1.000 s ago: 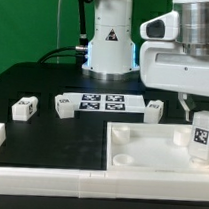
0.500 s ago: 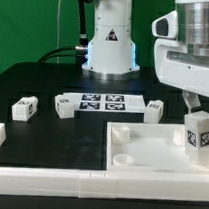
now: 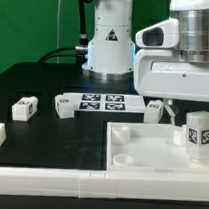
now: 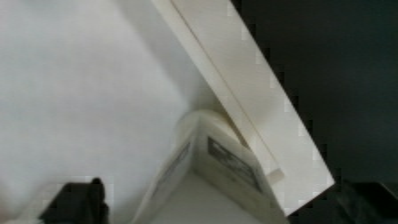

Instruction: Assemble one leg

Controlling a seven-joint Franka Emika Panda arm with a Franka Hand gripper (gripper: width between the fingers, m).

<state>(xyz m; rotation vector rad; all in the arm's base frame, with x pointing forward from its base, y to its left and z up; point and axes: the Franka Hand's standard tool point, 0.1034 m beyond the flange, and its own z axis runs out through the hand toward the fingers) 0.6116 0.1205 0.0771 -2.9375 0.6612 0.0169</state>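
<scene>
A spare leg [image 3: 23,109] lies near the table's [image 3: 50,139] edge on the exterior view's left, with the marker board [image 3: 103,101] mid-table. The leg [image 3: 201,133] stands upright at a corner of the square top piece [image 3: 139,160], near the table's edge on the exterior view's right. The end effector [image 4: 219,205] hangs over it with fingers spread, gripping nothing; the step looks like fixing the leg in its socket, so next it should close squarely and twist without tilting.

In the exterior view, set low off the front edge of the desk [image 3: 41,129], facing across it toward the arm's base [image 3: 108,48], far enough back to take in most of the tray [image 3: 139,160] [image 4: 71,80]. In the wrist view, riding on the arm, pointed down, very close. Shared between both: the tray rim beside the leg [image 3: 201,133] [image 4: 222,165], at the exterior view's right.
</scene>
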